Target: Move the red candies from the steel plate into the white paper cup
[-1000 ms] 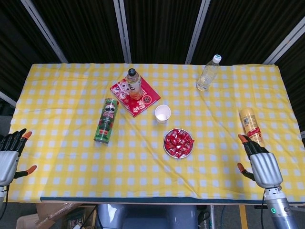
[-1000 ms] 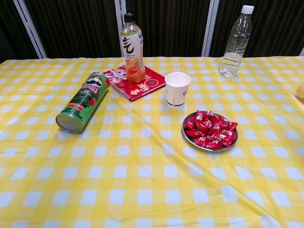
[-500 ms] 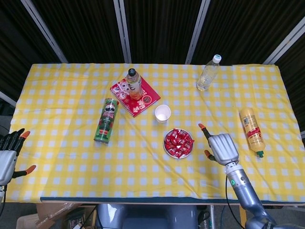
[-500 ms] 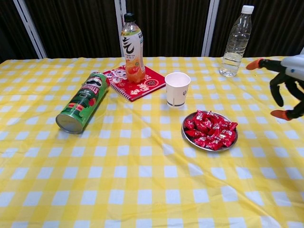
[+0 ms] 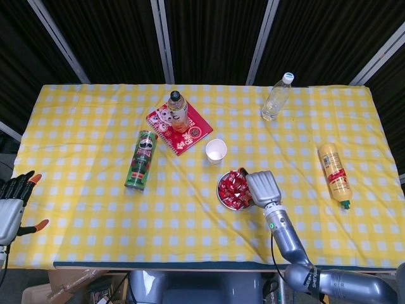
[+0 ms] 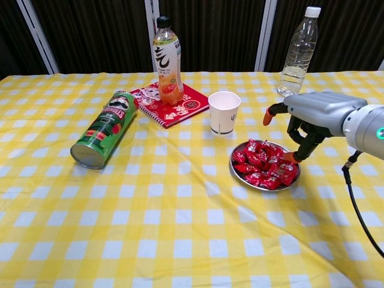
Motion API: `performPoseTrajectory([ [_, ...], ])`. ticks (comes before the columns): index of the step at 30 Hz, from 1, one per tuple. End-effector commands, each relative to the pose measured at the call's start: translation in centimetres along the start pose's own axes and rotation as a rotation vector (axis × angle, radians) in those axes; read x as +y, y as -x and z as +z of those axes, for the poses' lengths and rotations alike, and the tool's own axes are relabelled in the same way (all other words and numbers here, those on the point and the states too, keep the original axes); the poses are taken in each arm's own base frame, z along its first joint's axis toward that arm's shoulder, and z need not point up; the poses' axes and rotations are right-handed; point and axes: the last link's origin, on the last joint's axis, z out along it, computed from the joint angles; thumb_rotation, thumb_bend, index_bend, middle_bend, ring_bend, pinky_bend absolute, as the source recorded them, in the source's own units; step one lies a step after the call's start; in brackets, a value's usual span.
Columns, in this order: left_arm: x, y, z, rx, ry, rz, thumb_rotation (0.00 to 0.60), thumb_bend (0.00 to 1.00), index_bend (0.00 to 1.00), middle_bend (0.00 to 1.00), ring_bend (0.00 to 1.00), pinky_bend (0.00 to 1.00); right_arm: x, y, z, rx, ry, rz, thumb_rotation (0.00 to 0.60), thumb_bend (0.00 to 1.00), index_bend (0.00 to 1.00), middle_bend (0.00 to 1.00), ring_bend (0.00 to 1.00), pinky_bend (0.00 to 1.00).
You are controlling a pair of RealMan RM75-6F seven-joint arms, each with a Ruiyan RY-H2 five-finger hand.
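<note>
Glossy red candies [image 6: 264,165] heap the steel plate [image 6: 240,176]; right robot hand [image 6: 306,117] spread, empty.

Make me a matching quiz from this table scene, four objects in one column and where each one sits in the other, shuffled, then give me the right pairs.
Things:
1. orange drink bottle
2. green chip can
3. red candies
4. yellow bottle

Places:
A. lying on its side on the cloth, left of the white paper cup
B. lying near the table's right edge
C. standing on the red notebook
D. piled in the steel plate

Pairs: 1-C, 2-A, 3-D, 4-B
</note>
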Motion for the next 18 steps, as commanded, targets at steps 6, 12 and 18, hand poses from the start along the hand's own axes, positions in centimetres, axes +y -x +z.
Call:
performPoseTrajectory([
  [6,0.03,0.11,0.12,-0.009,-0.004,0.001,0.600,0.02,0.00,0.00,0.00,0.00,-1.07,0.76,0.58,-0.073,-0.008,0.031,0.600,0.34,0.19,0.82,0.91,0.93],
  [12,0.01,0.13,0.17,-0.014,-0.005,0.000,0.600,0.02,0.00,0.00,0.00,0.00,-1.06,0.55,0.80,-0.125,0.018,0.011,0.600,0.32,0.14,0.82,0.91,0.93],
  [18,-0.06,0.17,0.17,-0.018,-0.008,0.001,0.600,0.02,0.00,0.00,0.00,0.00,-0.79,0.98,1.10,-0.147,0.038,0.023,0.600,0.32,0.14,0.82,0.91,0.93],
])
